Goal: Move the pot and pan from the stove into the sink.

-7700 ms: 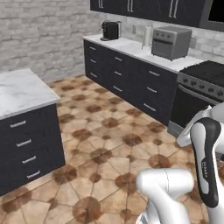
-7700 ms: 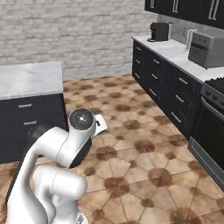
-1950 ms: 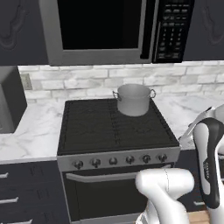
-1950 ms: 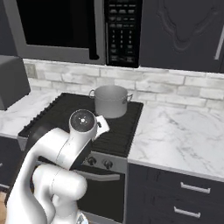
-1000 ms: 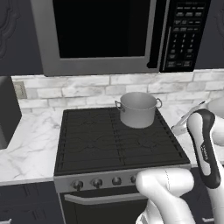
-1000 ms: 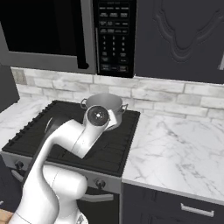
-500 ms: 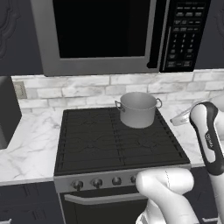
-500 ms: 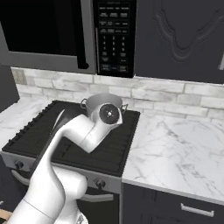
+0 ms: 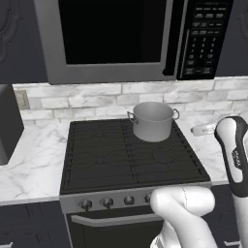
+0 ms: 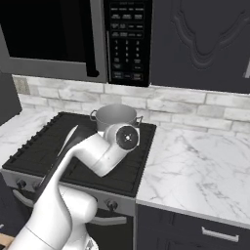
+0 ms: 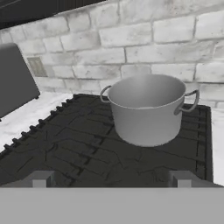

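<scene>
Down at the bottom of the hand view, the two finger tips (image 11: pixel 42 178) stood wide apart with nothing between them, so the gripper (image 11: pixel 111 179) was open and empty. It hung above the near part of the stove (image 9: pixel 111 155), apart from the pot (image 11: pixel 148 109), which lay ahead of it. That silver pot stood upright on the dark grates at the back right of the cooktop, its two small side handles pointing left and right. Beyond it ran a pale brick backsplash (image 11: pixel 144 48). White marble counter (image 10: pixel 195 166) flanked the stove on both sides, and a microwave (image 9: pixel 131 38) hung above among dark cabinets (image 10: pixel 200 44).
</scene>
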You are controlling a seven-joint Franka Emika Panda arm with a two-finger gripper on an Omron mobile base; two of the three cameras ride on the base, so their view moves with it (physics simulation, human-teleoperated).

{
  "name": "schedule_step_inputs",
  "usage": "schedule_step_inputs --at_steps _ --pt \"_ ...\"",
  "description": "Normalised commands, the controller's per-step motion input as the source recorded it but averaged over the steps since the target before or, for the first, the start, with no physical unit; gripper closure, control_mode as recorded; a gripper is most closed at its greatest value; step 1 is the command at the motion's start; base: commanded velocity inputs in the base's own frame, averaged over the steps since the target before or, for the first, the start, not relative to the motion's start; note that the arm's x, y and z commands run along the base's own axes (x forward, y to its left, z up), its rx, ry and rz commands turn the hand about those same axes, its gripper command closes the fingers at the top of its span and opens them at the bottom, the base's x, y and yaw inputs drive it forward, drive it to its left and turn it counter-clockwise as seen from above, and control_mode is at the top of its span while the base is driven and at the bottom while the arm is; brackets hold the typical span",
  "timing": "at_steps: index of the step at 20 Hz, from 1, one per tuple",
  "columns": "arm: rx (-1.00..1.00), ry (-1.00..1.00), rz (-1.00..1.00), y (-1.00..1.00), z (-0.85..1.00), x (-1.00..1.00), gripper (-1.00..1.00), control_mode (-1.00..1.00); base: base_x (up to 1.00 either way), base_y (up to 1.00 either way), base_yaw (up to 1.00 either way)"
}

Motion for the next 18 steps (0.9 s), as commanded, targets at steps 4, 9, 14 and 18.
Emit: schedule_step_inputs --at_steps 4,9,14,18 --pt "0.07 -0.01 -0.22 0.06 0.0 0.12 -1.0 -1.0 0.0 0.0 0.0" --pt "0.02 0.0 -0.29 0.25 0.0 0.33 -1.0 -1.0 0.0 0.0 0.0" --pt "0.1 0.1 -0.22 0.08 0.02 0.3 -1.0 -1.0 0.0 0.0 0.0" --pt "0.07 0.02 -0.05 0.0 0.01 0.03 -1.0 -1.0 0.0 0.0 0.0"
